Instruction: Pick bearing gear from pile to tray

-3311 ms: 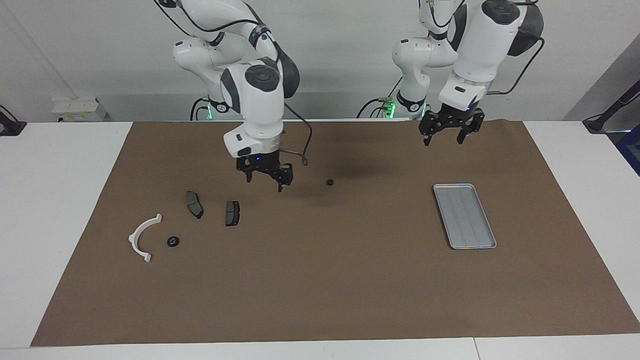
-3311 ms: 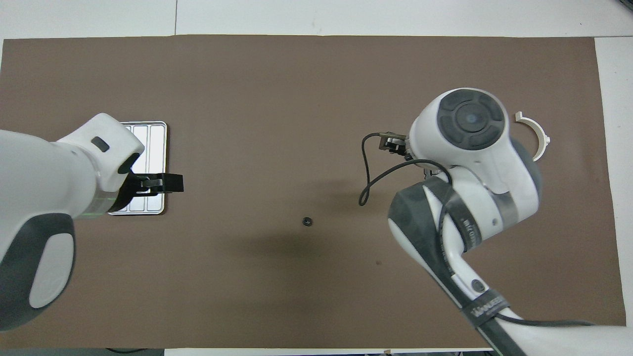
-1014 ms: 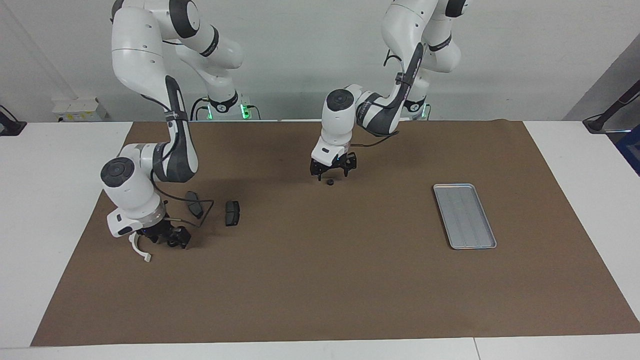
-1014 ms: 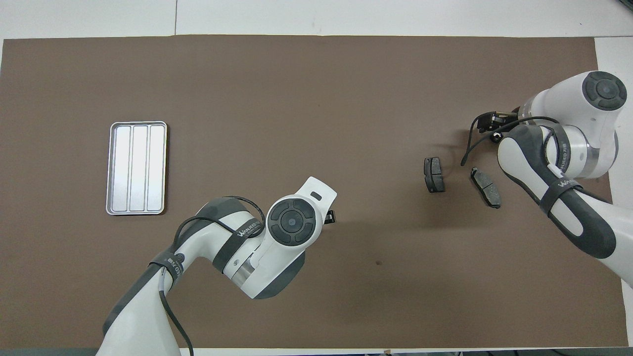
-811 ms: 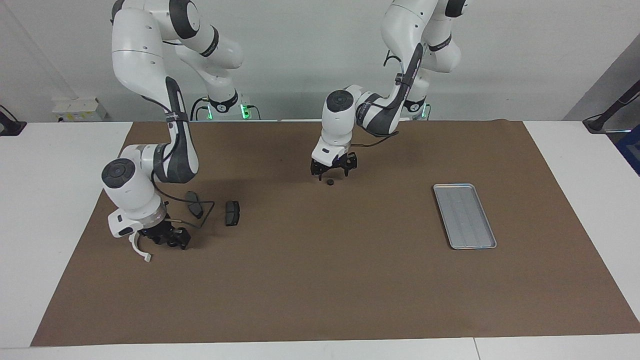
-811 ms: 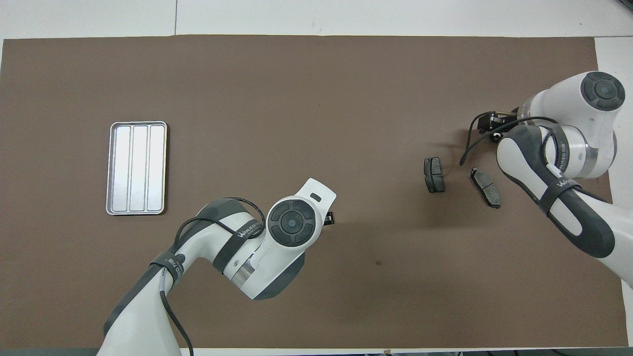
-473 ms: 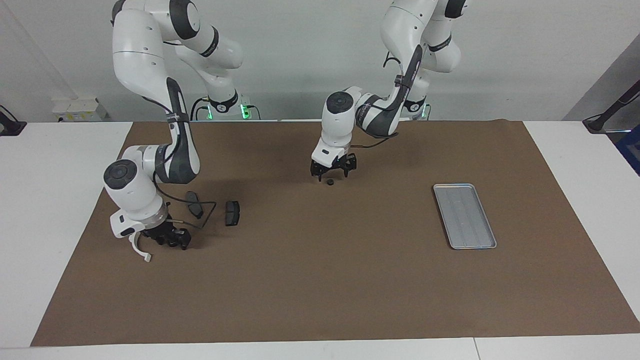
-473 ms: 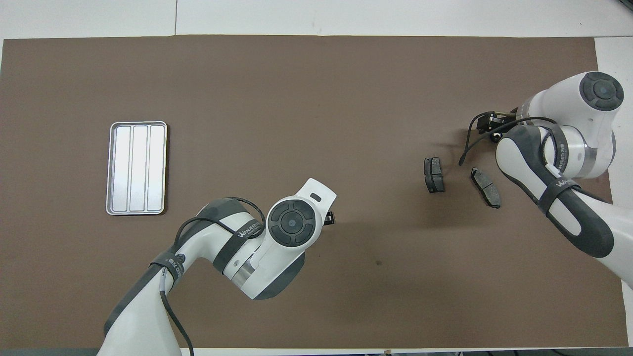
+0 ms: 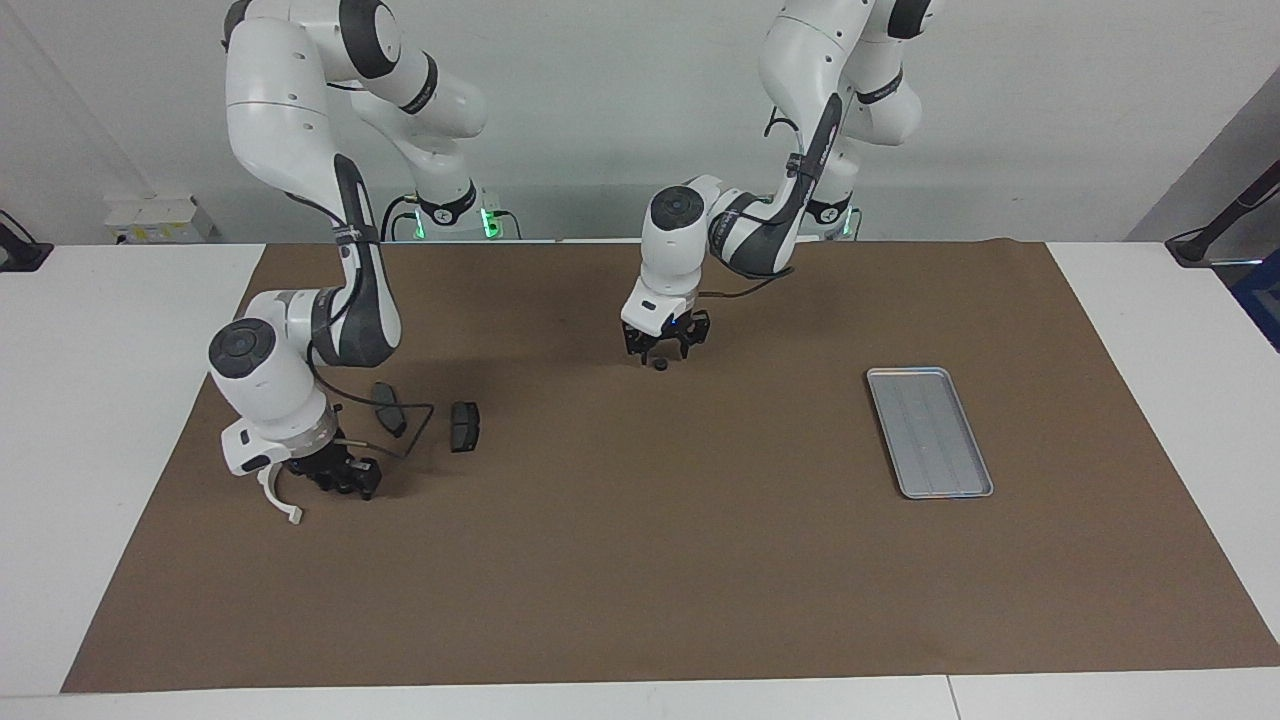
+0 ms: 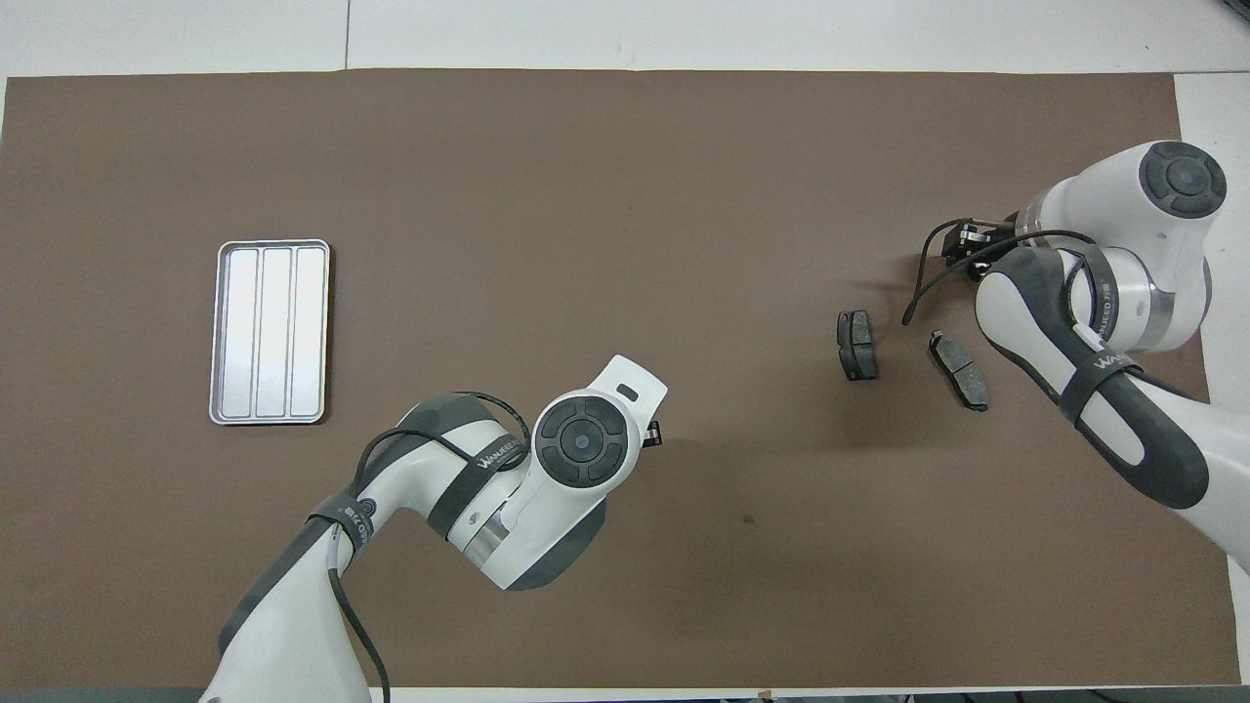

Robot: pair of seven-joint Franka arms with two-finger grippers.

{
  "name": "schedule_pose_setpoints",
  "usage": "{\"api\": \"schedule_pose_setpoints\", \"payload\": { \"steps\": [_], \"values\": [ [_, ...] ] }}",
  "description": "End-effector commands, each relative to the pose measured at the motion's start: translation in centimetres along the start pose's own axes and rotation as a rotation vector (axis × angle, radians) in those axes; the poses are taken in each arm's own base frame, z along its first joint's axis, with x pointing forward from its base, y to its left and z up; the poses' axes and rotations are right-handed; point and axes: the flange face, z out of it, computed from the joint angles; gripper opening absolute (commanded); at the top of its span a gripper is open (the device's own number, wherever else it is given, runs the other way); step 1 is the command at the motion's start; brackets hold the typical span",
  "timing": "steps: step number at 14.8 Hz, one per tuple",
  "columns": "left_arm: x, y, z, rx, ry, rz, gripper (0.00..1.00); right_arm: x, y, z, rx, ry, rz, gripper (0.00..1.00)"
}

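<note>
The right claw (image 9: 340, 480) is sitting low at the brown mat (image 9: 640, 560) toward the right arm's end of the tabletop (image 9: 100, 400), just beside the white bracket (image 9: 290, 512). Its arm is arching up from the base, folding at the elbow and dropping steeply, with the wrist pointing down. This claw is standing more than half open; whether it is holding anything cannot be told.

Two dark pads (image 9: 388, 408) (image 9: 465, 426) are lying side by side on the mat, a little nearer to the robots than that claw, with its cable looping between them.

The left claw (image 9: 664, 352) is hanging over the middle of the mat, right above one small black gear (image 9: 660, 365). The gear is resting on the mat. The left arm is reaching out from its base, bending sharply and pointing its wrist straight down. This claw is standing more than half open, and the pictures are not showing whether it is touching the gear.

One silver tray (image 9: 930, 432) is lying toward the left arm's end of the mat, well apart from the gear, with nothing in it.

Counted: two arms, two claws, two pads, one bracket, one gear in sight, one tray.
</note>
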Motion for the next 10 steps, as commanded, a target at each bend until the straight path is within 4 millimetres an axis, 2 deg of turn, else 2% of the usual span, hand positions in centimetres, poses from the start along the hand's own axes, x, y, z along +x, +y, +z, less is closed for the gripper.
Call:
{"api": "schedule_pose_setpoints", "payload": {
  "steps": [1,4,8,10],
  "values": [
    [-0.4,0.1,0.2,-0.008,0.018,-0.004,0.58,-0.3,-0.4,0.8,-0.016,-0.015,0.022,0.55],
    [-0.4,0.1,0.2,-0.009,0.019,-0.016,0.48,-0.4,-0.5,0.9,-0.016,-0.016,0.02,0.39],
    [-0.3,0.2,1.0,-0.01,0.015,-0.019,0.48,-0.4,-0.5,0.9,-0.019,-0.023,0.018,0.19],
    [-0.4,0.2,1.3,-0.01,0.015,-0.017,0.48,-0.5,-0.5,0.9,-0.021,-0.026,0.016,0.0]
  ]
}}
